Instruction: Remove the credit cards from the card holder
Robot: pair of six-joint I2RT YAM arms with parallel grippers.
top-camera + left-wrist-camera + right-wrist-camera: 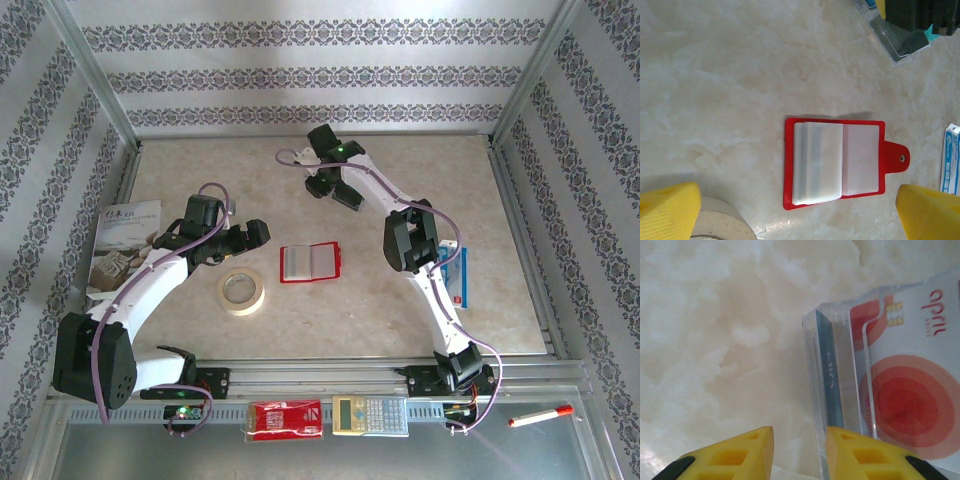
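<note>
**Item 1, card wallet**: red. You find it lying open and flat near the middle of the marbled table. In the left wrist view its snap tab points right, and its clear pockets show pale grey.

**Item 2, left gripper**: its 2 yellow fingers are spread wide apart and hold nothing. The wallet lies on the table ahead of them. In the top view you see this gripper just left of the wallet, near the tape roll.

**Item 3, right gripper**: the fingers stand a narrow gap apart, with bare table between them. The wall of a clear case runs just beside 1 finger. You cannot tell whether they touch.

**Item 4, credit cards**: 1 red-and-white card lies flat in the clear case. 1 dark teal card shows as a narrow strip along the case's wall. Both are in this case, the card holder.

**Item 5, other stock**:
- A blue-and-white pack lies beneath the right arm.
- A booklet lies at the table's left edge.
- A red packet, a calculator and a red-capped marker lie on the metal ledge by the arm bases.
</note>
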